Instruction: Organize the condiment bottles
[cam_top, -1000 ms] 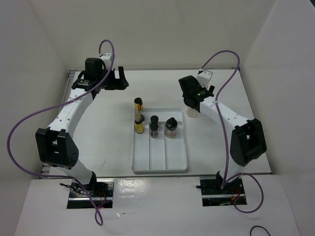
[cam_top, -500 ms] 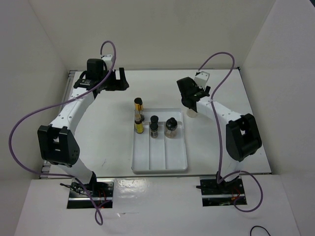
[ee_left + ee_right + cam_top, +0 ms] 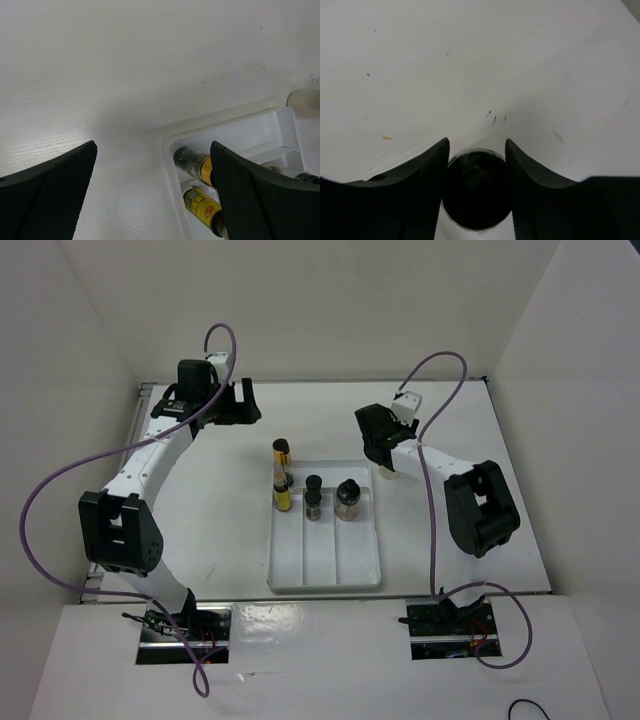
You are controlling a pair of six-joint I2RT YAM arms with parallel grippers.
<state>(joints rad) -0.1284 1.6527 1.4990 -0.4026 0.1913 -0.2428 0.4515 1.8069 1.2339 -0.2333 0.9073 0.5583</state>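
Observation:
A white tray (image 3: 325, 575) holds, at its far end, two slim yellow bottles (image 3: 283, 495), two small dark-brown ones (image 3: 313, 504) and a rounder clear jar (image 3: 347, 498). The white bottle (image 3: 390, 475) stands on the table just right of the tray. My right gripper (image 3: 387, 460) is over it. In the right wrist view, that gripper (image 3: 477, 149) has both fingers pressed against the bottle's black cap (image 3: 477, 192). My left gripper (image 3: 238, 403) hovers open at the far left, holding nothing. Its wrist view shows it (image 3: 154, 147) wide open, with the yellow bottles (image 3: 200, 204) lying past the tray's corner (image 3: 169, 145).
White walls close in the table on the left, back and right. The tray's near two thirds (image 3: 325, 560) hold nothing. The right arm's elbow (image 3: 480, 508) hangs over the table right of the tray. Purple cables loop above both arms.
The right gripper's fingers closed in onto the white bottle's cap, and that arm's elbow swung left and farther back. The left arm and the bottles in the tray stayed put.

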